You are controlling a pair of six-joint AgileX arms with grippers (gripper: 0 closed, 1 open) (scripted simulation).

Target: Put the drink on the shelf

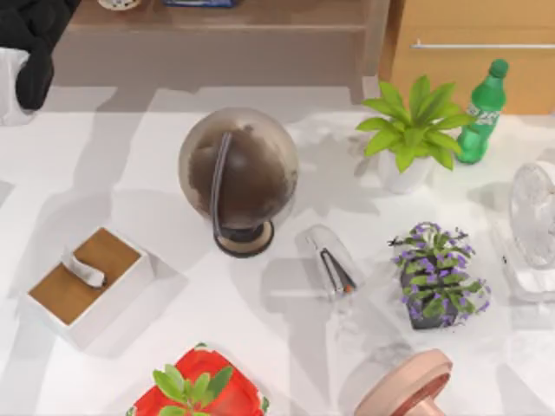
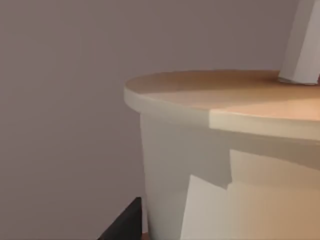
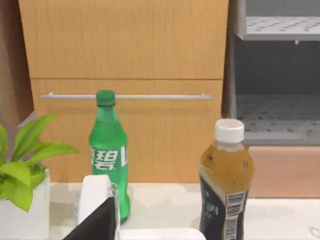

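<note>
1. Shelf (image 1: 217,15): long brown wooden board along the far edge of the table in the top view, with a darker recess below and an upright post at its right end. Two small items on it are cut off by the frame.
2. Left arm (image 1: 35,43): black mass at the top view's far left corner, just beside the shelf's left end. Whether its claw is open or closed cannot be told.
3. Drink (image 2: 220,150): seen close in the left wrist view; flat orange-tan lid, cream faceted body, white straw (image 2: 302,45) rising from the lid and cut off above. A plain grey surface lies behind it. A dark finger (image 2: 125,225) shows at its base; contact cannot be judged.
4. Light-wood cabinet (image 1: 473,52): right of the post, with a metal bar handle.
5. Green soda bottle (image 1: 482,111): upright before the cabinet, just beside a potted green plant (image 1: 414,130).
6. Globe (image 1: 238,173): dark sphere on a round base, mid-table, with bare white table (image 1: 130,139) to its left and behind.
7. Tissue box (image 1: 87,282): white, brown top, near left.
8. Other items: purple-flowered plant (image 1: 438,277), clear stapler (image 1: 329,260), white fan (image 1: 533,225) cut by the right edge, pink object (image 1: 408,390) and red pot (image 1: 199,394) cut by the near edge.
9. Right wrist view: brown juice bottle (image 3: 226,185) with white cap; a dark finger (image 3: 97,222) low down, its claw's opening cannot be told.
</note>
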